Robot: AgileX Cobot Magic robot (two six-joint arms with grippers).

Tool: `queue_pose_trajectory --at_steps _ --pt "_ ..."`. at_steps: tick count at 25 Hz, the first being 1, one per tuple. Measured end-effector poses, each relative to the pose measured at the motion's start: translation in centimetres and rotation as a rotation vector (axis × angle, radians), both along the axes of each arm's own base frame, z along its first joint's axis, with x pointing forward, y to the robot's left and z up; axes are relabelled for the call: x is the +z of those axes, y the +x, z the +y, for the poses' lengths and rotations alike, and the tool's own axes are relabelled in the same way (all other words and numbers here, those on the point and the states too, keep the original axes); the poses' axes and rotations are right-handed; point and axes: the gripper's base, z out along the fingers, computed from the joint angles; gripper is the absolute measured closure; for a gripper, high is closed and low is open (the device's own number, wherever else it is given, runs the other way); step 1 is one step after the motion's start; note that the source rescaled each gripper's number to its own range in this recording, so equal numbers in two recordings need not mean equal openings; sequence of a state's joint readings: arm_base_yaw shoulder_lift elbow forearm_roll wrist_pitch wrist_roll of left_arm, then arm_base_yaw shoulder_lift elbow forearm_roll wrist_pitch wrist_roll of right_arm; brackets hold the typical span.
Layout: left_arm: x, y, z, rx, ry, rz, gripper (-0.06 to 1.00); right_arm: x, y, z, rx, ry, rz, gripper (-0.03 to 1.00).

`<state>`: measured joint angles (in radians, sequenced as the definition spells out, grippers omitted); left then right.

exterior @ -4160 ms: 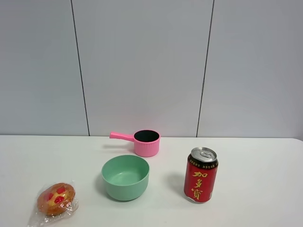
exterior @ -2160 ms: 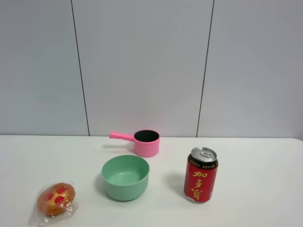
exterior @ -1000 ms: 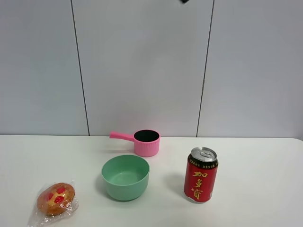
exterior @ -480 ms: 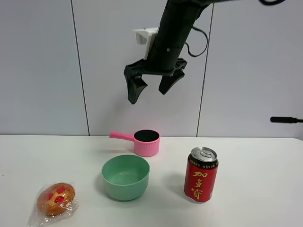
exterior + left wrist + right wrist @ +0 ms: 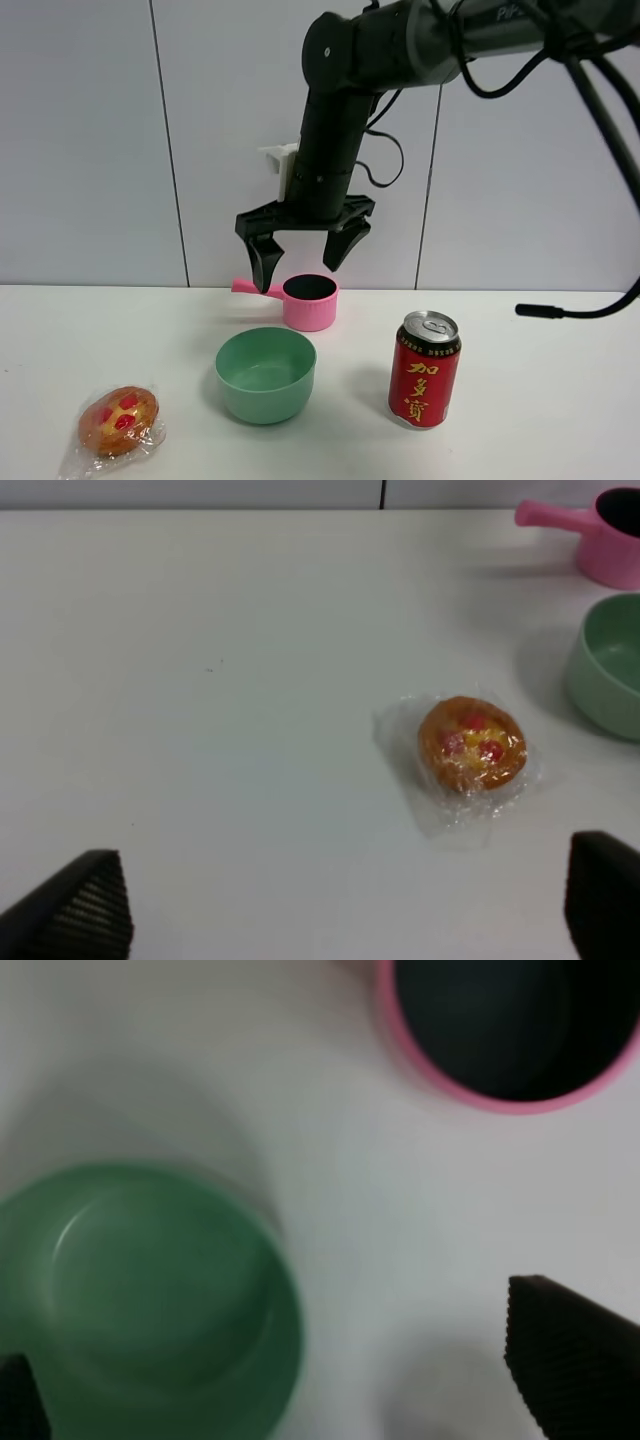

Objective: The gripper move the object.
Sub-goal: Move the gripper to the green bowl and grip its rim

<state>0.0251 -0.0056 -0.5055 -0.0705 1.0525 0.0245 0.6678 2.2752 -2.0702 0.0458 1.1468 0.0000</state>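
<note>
While the mint-green bowl (image 5: 265,374) is resting upright and untouched on the white counter (image 5: 540,400), midway between the left and right edges and toward the front edge, the right gripper (image 5: 298,268) is being held in the air above and behind it. Its two black fingers are being kept spread wide, with nothing between them. In the exterior view the tip of one finger is overlapping the handle of the pink pot (image 5: 309,301), so part of that handle is being hidden; whether it is being touched cannot be told. The pot is standing just behind the bowl, nearer the back edge. In the blurred right wrist view only part of the pot's dark inside is being shown, and one finger is being cut off to a sliver. A red can (image 5: 425,370) is standing upright near the bowl, toward the right edge. A wrapped pastry (image 5: 119,421) is lying toward the front left corner, its clear wrapper being cut off by the frame. The left gripper (image 5: 340,910) is also being held wide, with only its two fingertips being shown; in its wrist view the bowl is being cut off at the frame's border.
</note>
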Motion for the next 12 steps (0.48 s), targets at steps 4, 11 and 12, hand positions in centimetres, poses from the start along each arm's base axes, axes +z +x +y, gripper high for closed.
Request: queue_pose_trajectory --at_steps 4,11,12 --pt "0.0 0.0 0.0 0.000 0.000 0.000 -0.06 -3.0 -0.1 1.0 0.017 -0.036 0.047 -0.01" --pt "0.0 0.0 0.0 0.000 0.000 0.000 -0.06 -6.7 0.5 1.2 0.022 -0.083 0.063 0.01" --pt "0.0 0.0 0.0 0.000 0.000 0.000 -0.06 -7.1 0.5 1.3 0.022 -0.086 0.067 0.01"
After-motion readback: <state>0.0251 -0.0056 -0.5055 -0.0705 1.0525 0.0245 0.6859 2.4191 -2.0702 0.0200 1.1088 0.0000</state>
